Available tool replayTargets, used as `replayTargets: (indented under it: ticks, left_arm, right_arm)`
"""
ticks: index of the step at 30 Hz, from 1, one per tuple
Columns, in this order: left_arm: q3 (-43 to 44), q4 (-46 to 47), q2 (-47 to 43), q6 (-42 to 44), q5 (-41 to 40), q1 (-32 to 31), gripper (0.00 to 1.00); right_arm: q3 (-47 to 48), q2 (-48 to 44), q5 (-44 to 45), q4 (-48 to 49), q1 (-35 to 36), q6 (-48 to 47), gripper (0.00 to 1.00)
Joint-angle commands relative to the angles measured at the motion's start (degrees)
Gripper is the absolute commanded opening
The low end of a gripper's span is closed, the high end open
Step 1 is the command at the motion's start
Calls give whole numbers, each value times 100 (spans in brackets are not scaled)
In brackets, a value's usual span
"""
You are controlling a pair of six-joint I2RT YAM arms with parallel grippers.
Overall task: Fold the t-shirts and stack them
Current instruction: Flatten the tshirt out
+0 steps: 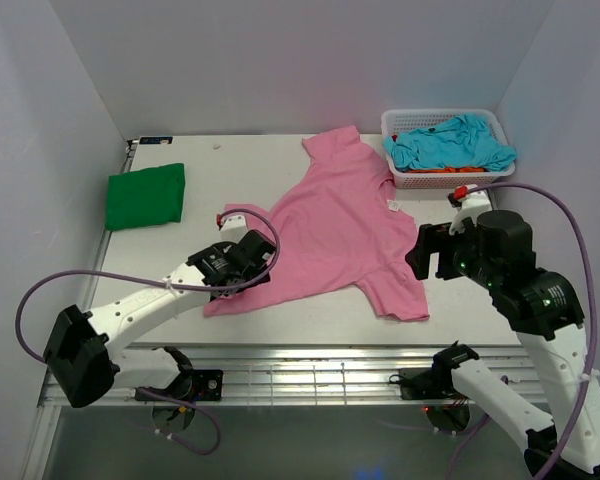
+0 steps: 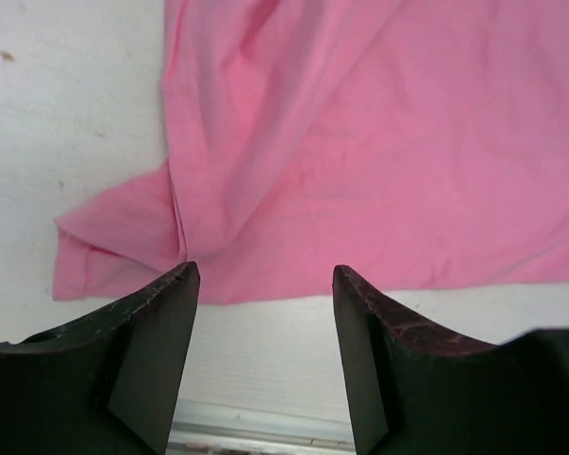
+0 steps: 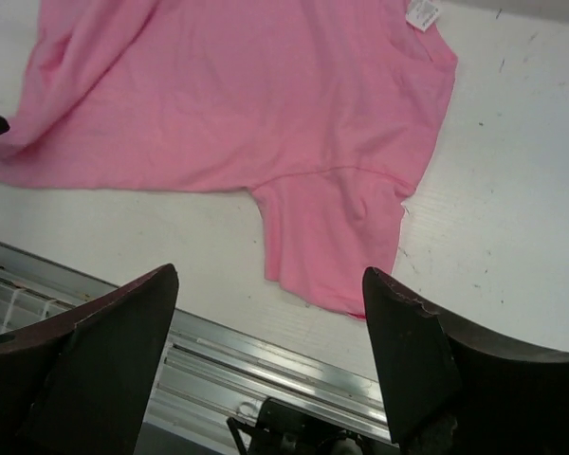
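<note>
Pink t-shirt [image 1: 335, 225]: large, mostly spread open on the tabletop [image 1: 240, 160], its left part still doubled over and bunched, not yet folded. Its near edge and one bunched corner lie just ahead of the left hand [image 2: 266, 284]. One short sleeve lies just ahead of the right hand [image 3: 270, 284].

Left hand: fingers apart, nothing between them, held just above the cloth's edge without touching it.

Right hand: fingers wide apart, empty, poised near the sleeve and clear of it.

Green t-shirt [image 1: 147, 195]: folded into a neat block, well off to the left of the left hand, towards the far side. It counts as finished, by my reckoning.

Turquoise t-shirt [image 1: 450, 145]: crumpled in the white mesh basket [image 1: 400, 118], beyond the right hand. Unfolded.

Orange t-shirt [image 1: 435, 170]: a sliver showing under the turquoise one in the same basket. Unfolded.

Progress, as I judge it: one shirt folded, one still being spread out, two waiting in the basket. No stack has been built; the green block sits alone.
</note>
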Motion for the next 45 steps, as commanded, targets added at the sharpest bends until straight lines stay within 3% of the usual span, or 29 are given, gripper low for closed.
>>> replayTargets:
  ticks: [1,3,5,8,10,13,28,45]
  left_arm:
    - [399,-35,-418,-210,-1275,-8,68]
    - [435,568,-374,255,-1880,61,61]
    - [417,1053,-147,763,-1998,437,31]
    - [347,2020,337,1170,-1333,1271,0]
    - [303,2706,757,1478,-789,1581,0]
    - [355,3393,1337,1803,-470,1854,0]
    - [926,4835,3167,2340,216,2628,0]
    - [1963,4001,4459,2112,427,3515,0]
  right_arm:
    - [127,-47,-367,170,15,-51,84]
    - [-67,41,-533,364,24,-78,82]
    - [-419,121,-648,724,15,-43,80]
    - [-727,156,-824,1111,15,19,69]
    - [-806,130,-842,1269,15,19,55]
    - [-885,86,-754,1322,15,10,45]
    - [-1263,-248,-789,1525,24,-34,38]
    - [-1430,-82,-745,1700,24,1,37]
